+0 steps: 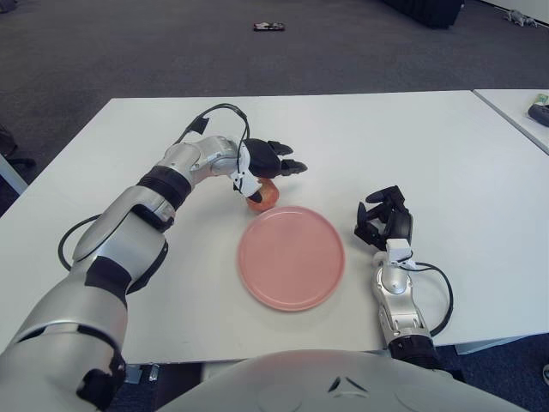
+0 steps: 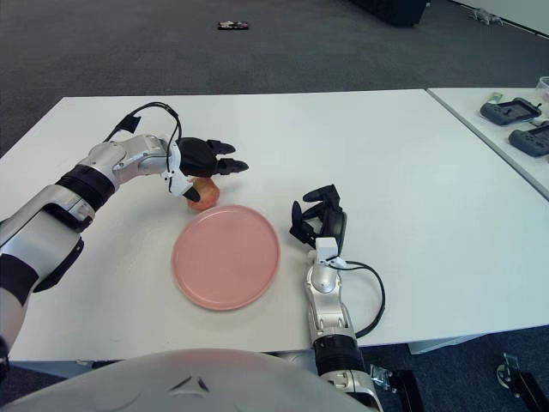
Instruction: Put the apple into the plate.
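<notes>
Left hand (image 1: 268, 163) draped right over the apple (image 1: 264, 196), fingers spread, not gripping. Apple mid-tabletop, just beside the far rim of the plate (image 1: 292, 257). Right hand (image 1: 385, 219) loosely curled, holding nothing, right of plate.

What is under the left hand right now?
The apple sits on the table under the left hand, just beyond the plate. Its top is covered, so finger contact cannot be seen.
</notes>
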Controlling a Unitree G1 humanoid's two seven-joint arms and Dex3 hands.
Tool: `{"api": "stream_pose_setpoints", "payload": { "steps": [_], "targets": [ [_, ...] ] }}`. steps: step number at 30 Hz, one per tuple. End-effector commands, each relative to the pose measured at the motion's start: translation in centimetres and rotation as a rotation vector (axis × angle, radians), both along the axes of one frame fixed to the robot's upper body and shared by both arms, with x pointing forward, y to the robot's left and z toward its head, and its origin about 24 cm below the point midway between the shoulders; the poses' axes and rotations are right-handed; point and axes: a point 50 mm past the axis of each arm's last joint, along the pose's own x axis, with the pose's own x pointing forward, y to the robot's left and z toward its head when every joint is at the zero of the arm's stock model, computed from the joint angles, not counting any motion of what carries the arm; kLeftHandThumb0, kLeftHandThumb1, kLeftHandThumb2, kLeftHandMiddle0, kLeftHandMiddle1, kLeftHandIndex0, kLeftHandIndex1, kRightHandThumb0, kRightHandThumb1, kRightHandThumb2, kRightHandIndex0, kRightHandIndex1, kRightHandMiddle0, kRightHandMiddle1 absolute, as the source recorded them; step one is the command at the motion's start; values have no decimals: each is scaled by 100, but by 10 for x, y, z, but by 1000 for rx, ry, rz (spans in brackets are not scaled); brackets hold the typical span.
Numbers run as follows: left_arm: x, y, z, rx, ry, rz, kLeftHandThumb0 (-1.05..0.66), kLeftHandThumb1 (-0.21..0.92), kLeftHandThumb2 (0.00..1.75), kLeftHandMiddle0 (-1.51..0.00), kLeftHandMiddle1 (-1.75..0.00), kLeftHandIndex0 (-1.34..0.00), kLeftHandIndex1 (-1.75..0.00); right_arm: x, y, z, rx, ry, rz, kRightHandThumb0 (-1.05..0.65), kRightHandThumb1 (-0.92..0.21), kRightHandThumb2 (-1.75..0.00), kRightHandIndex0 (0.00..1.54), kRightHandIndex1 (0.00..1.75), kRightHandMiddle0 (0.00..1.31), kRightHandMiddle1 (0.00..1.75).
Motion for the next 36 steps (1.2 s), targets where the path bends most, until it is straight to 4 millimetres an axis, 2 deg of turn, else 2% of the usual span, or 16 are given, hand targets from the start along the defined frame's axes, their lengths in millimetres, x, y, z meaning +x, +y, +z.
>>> {"api": "stream_pose_setpoints", "payload": {
  "steps": [1, 10, 19, 26, 31, 36],
  "targets": [
    [2, 2, 4, 35, 1, 13, -75, 35, 102, 0, -10, 0, -11, 0, -1, 2, -5, -1, -7, -40, -59, -98, 66, 166, 40, 175],
    [-1, 1, -3, 77, 36, 24, -73, 33, 103, 0, -11, 0, -13, 0, -2, 4, -12, -7, -11, -40, -57, -100, 66, 166, 41, 175],
    [-4, 3, -22, 142, 75, 34, -76, 36, 102, 0, -8, 0, -2, -1, -2, 3, -19, 0, -17, -40, -57, -100, 65, 165, 41, 175],
    [-4, 8, -30, 196, 106, 52, -78, 39, 100, 0, -15, 0, -2, -1, -3, 3, -18, 1, -19, -40, -57, -100, 66, 166, 41, 175],
    [-6, 12, -34, 221, 115, 43, -81, 45, 94, 0, -23, 0, -4, -1, -3, 3, -18, 1, -22, -40, -58, -100, 67, 166, 41, 175],
    [-10, 17, -40, 226, 130, 52, -80, 44, 93, 0, -25, 0, -3, -1, -2, 3, -14, -1, -18, -40, -57, -100, 66, 166, 41, 175]
  ]
}}
